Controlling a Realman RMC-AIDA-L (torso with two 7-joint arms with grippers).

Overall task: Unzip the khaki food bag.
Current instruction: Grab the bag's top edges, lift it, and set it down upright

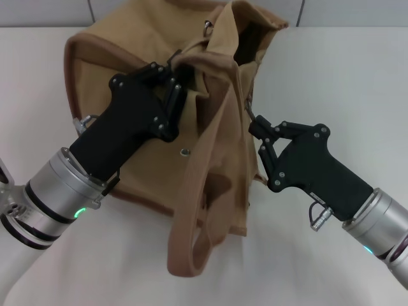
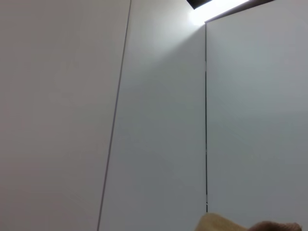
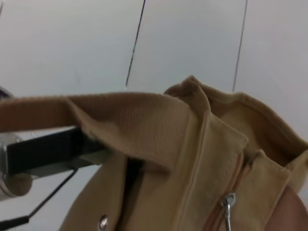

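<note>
I've got the khaki food bag (image 1: pixel 159 127) sitting mid-tabletop (image 1: pixel 331 76), toward the far side, its front pocket snap (image 1: pixel 185 152) facing me and one wide strap (image 1: pixel 191 223) drooping down over the near face. My left hand (image 1: pixel 175 86) is up at the bag's top edge on the left, its fingers closed on a fold of canvas at the rim, bracing it as far as I can judge. My right hand (image 1: pixel 255 124) is tucked in at the right front corner near the top; its fingers are closed, it seems on the zipper pull. From the right wrist view, the metal zipper pull (image 3: pixel 227 204) shows at the seam, and the bag's mouth (image 1: pixel 252 41) gapes open at the far right. So I'd judge the unzipping partly done, and how much zipper remains closed I can't see.
</note>
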